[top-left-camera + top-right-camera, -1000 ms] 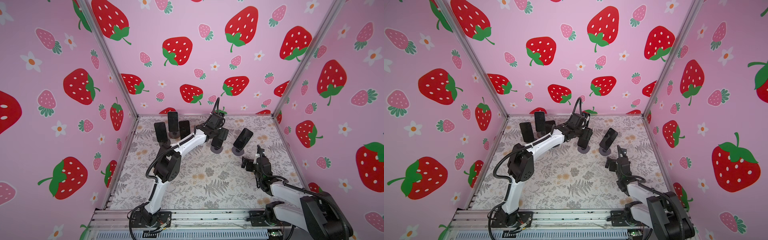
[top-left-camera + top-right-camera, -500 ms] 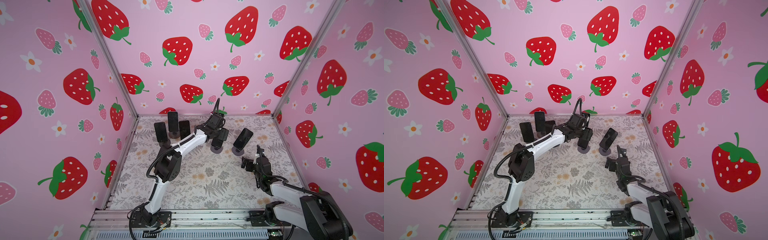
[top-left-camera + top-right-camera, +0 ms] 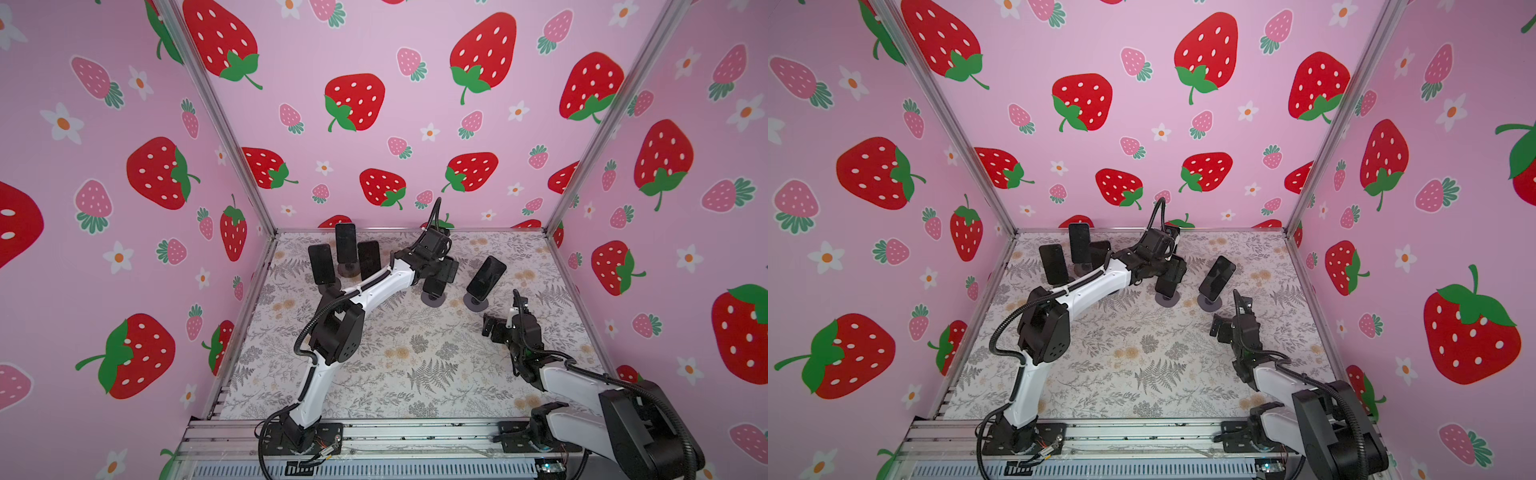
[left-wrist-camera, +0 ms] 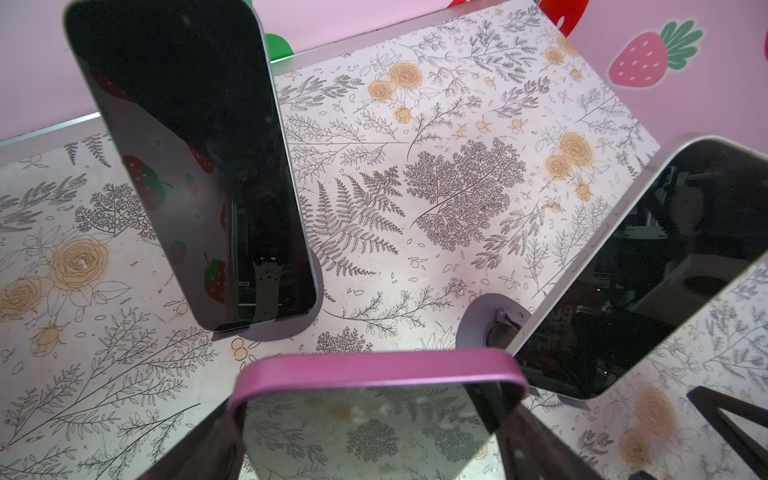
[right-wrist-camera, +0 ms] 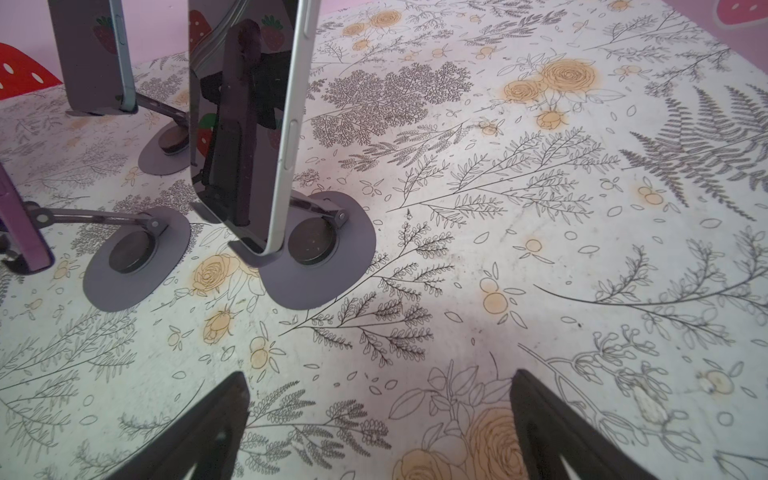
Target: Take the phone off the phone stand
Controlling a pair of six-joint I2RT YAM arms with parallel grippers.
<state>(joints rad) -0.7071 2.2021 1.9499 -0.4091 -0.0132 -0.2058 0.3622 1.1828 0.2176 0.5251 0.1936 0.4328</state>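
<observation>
At the back left of the floral-printed mat (image 3: 415, 365), a cluster of three black-screened slab phones (image 3: 345, 245) leans on grey stands, each tilted so its screen faces forward and up; these look like bystanders. Toward the middle, the left gripper (image 3: 436, 279) sits over the task's thing, the magenta-rimmed glossy phone (image 4: 376, 368). Its dark fingers (image 4: 208, 440) are clamped on the phone's two long edges near the top, a hold that suits drawing it up out of its cradle. That phone rests on its grey hinged stand with a round foot (image 5: 116, 286). I judge it not yet lifted clear, since the stand's arm meets its back in the right wrist view. Just to the right, a silver-edged black phone (image 3: 485, 272) rests its bottom edge in the upturned lip of a second round-footed grey stand (image 5: 307, 286), so every stand in view is occupied. Farthest right, the right gripper (image 5: 382, 399) hangs low over bare mat just short of that stand. Its black fingers (image 5: 220, 415) are spread wide and empty, likely parked out of the way.
</observation>
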